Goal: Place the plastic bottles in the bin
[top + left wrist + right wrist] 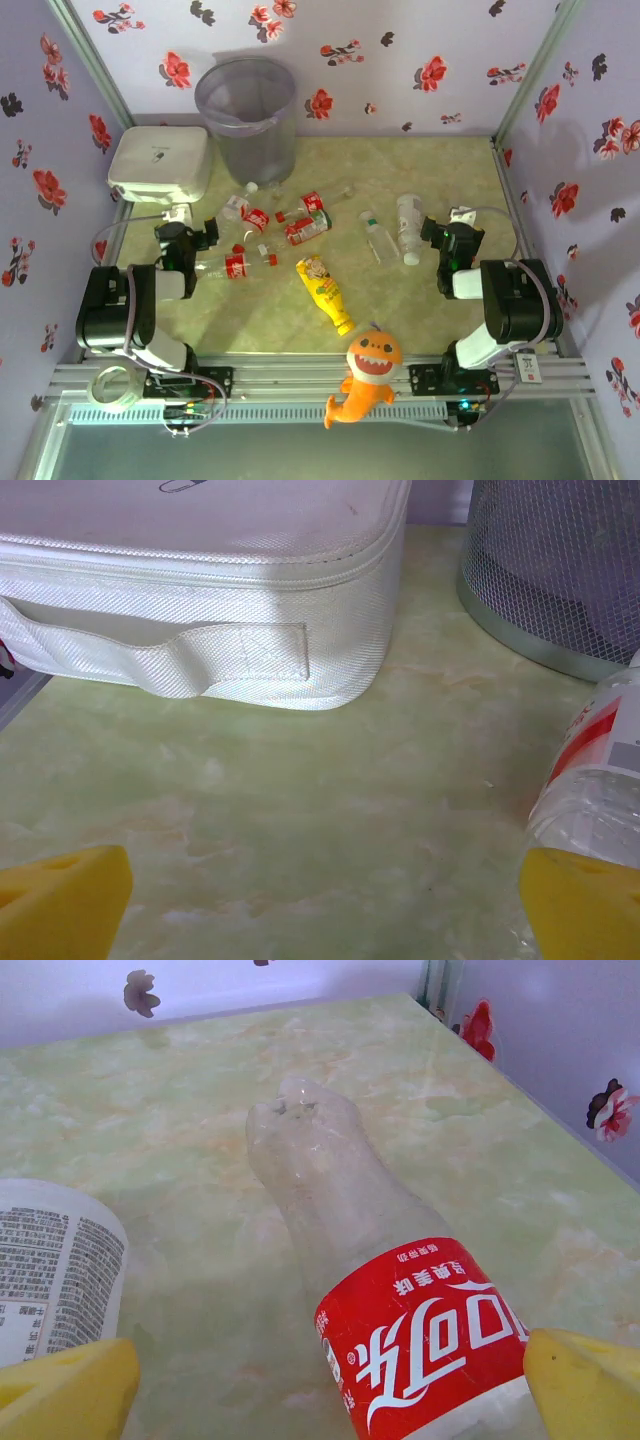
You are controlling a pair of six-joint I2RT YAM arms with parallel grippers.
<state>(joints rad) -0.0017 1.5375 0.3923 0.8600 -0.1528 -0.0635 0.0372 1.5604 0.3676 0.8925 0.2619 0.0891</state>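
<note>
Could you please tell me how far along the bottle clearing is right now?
Nothing looks done: the bottles lie scattered on the table, outside the bin. In hand: nothing; the left gripper and right gripper are open, a red-labelled bottle lying between the right one's fingers. Left: every bottle, the yellow bottle included.

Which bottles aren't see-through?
The yellow squeeze bottle, lying just beyond the orange shark toy. The white bottle beside the right gripper isn't see-through either. The other bottles are clear, some with red labels.

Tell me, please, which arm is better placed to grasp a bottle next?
Likely right: a red-label bottle lies between the open right end effector's fingers, while the left end effector, also open, has its bottle off to one side.
</note>
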